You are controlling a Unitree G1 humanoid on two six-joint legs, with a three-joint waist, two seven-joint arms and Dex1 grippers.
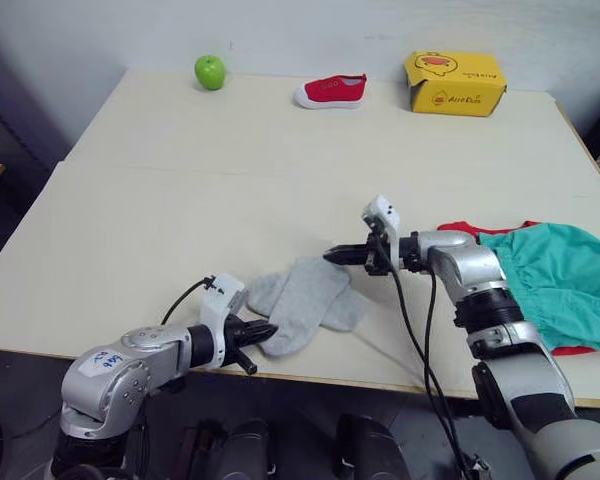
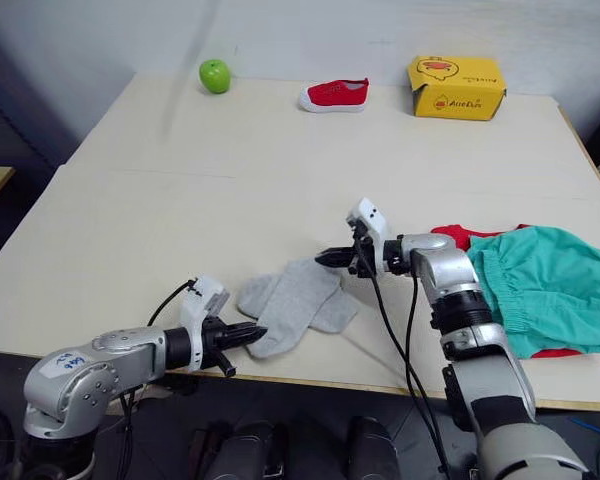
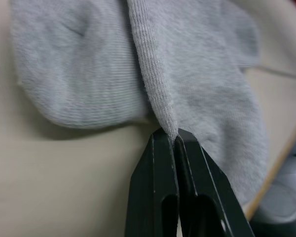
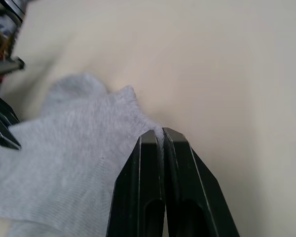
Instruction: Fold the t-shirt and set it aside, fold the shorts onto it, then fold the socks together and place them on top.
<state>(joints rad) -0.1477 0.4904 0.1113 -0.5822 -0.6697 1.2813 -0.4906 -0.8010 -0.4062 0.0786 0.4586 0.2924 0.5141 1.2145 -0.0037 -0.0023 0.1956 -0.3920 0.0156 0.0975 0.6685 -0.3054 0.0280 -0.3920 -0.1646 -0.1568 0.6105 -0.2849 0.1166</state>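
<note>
Two light grey socks [image 1: 305, 295] lie overlapped near the table's front edge. My left gripper [image 1: 270, 330] is shut on the near end of the upper sock; in the left wrist view its fingertips [image 3: 176, 136] pinch a raised fold of the sock [image 3: 197, 84]. My right gripper [image 1: 328, 256] is shut on the same sock's far corner, and the right wrist view shows grey fabric [image 4: 84, 158] caught between its tips [image 4: 162, 132]. To the right, the teal shorts [image 1: 560, 280] lie on the red t-shirt [image 1: 460, 229], of which just the edges peek out.
A green apple [image 1: 210, 71], a small red shoe [image 1: 332, 91] and a yellow box [image 1: 454, 83] stand along the far edge of the cream table [image 1: 180, 200]. The socks lie close to the table's front edge.
</note>
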